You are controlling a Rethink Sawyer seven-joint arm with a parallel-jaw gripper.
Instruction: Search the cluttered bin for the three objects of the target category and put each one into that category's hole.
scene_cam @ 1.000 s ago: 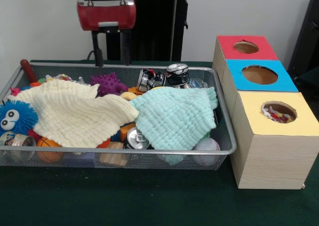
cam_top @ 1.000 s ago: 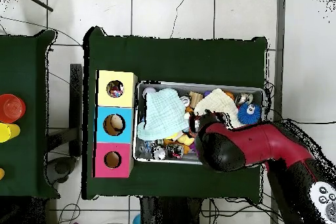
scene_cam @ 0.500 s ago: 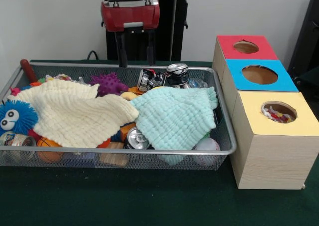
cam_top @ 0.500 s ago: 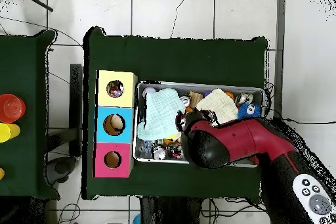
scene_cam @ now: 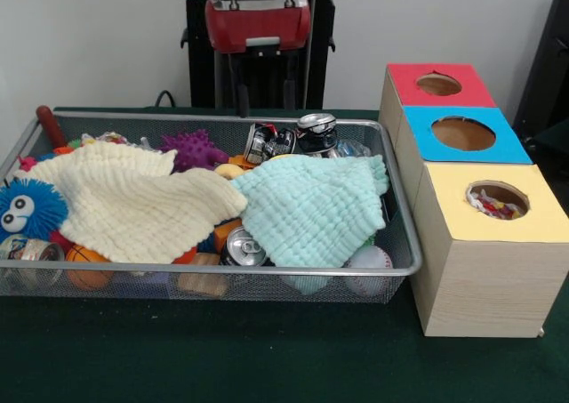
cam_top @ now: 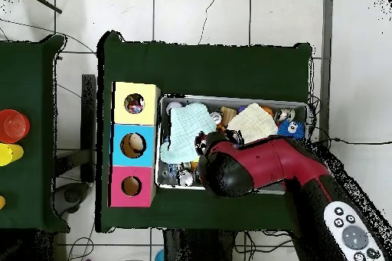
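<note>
Bin [scene_cam: 402,270] holds 2 cloths, several visible cans; box shows 3 holes.

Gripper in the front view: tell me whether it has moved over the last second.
Yes. The gripper has moved rightward in the picture along the far rim of the wire bin, toward the crushed cans; it holds nothing.
</note>
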